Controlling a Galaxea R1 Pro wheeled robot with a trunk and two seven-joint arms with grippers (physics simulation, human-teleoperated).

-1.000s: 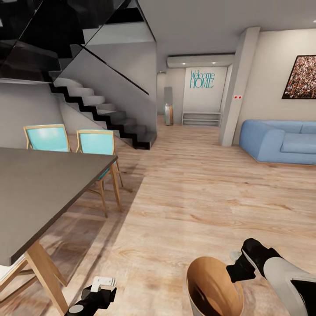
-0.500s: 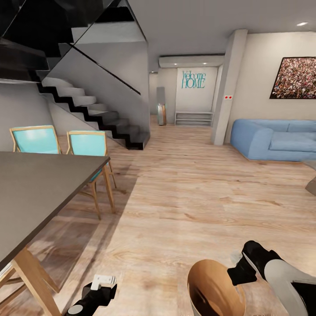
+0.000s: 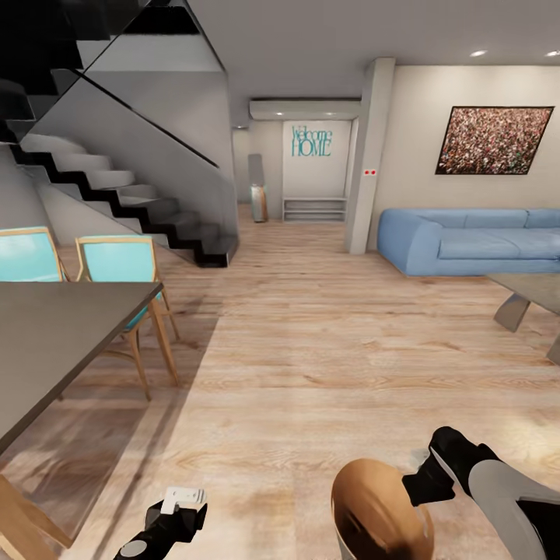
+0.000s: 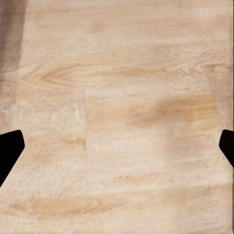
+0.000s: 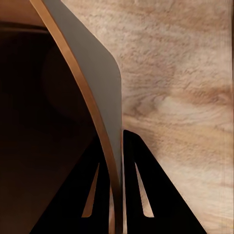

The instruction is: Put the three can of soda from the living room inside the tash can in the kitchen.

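Note:
My right gripper [image 3: 420, 484] is shut on the rim of the tash can [image 3: 373, 505], a pale round bin with a brown inside, held low in front of me. In the right wrist view the two black fingers [image 5: 141, 195] pinch the bin's thin wall [image 5: 92, 83] between them. Low on the other side, my left gripper [image 3: 183, 502] is open and holds nothing. The left wrist view has its gripper [image 4: 117, 148] over bare plank floor with the fingertips [image 4: 9, 151] far apart. The cans of soda are out of view.
A dark table [image 3: 54, 334] with turquoise chairs [image 3: 117, 260] stands at the left, and a black staircase [image 3: 132, 194] rises behind it. A blue sofa [image 3: 467, 241] and a low grey table [image 3: 537, 292] are at the right. Open wood floor [image 3: 311, 350] lies ahead.
The whole view has swung right: stairs, chairs and sofa slid left and the low grey table came in. Both grippers keep their pose, the right still holding the bin.

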